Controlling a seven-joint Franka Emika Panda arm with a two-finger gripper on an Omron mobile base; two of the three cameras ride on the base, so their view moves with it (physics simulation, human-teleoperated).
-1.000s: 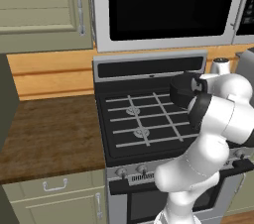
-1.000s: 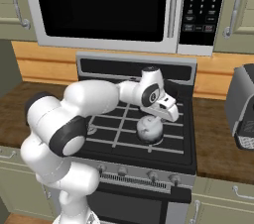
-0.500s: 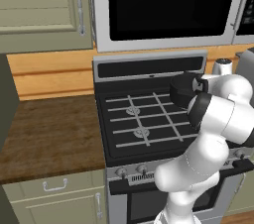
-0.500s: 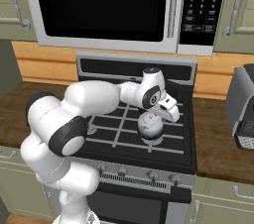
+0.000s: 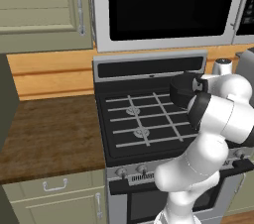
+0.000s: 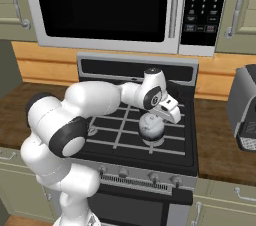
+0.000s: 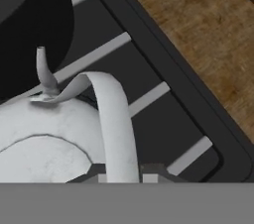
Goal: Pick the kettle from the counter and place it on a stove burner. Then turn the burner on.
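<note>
I have the kettle (image 6: pixel 151 126) over the cooktop (image 6: pixel 185 142) now, well off the bench (image 6: pixel 222 142). In the right base view it sits at the front right burner, roughly four o'clock from the middle of the grates, with the pincer (image 6: pixel 167 112) just above it at about one o'clock. In the hand view my pincer (image 7: pixel 124 177) is clenched on the kettle's arched handle (image 7: pixel 115 124), which runs straight up between the fingertips (image 7: pixel 153 174). The spout (image 7: pixel 44 72) points toward eleven o'clock there, and the grate bars (image 7: pixel 149 96) lie beneath the body.

I judge the pick as done and the carry as nearly done. I cannot tell whether the kettle's base is already resting on the grate or hanging just above it; the right base view suggests it is very close or touching.

What is left, as I read it: settle the kettle, let go of the handle, back the hand away, then reach down to the knobs (image 6: pixel 152 177) along the stove's front edge at six o'clock and turn the one for this burner. Which knob that is I can't make out.
</note>
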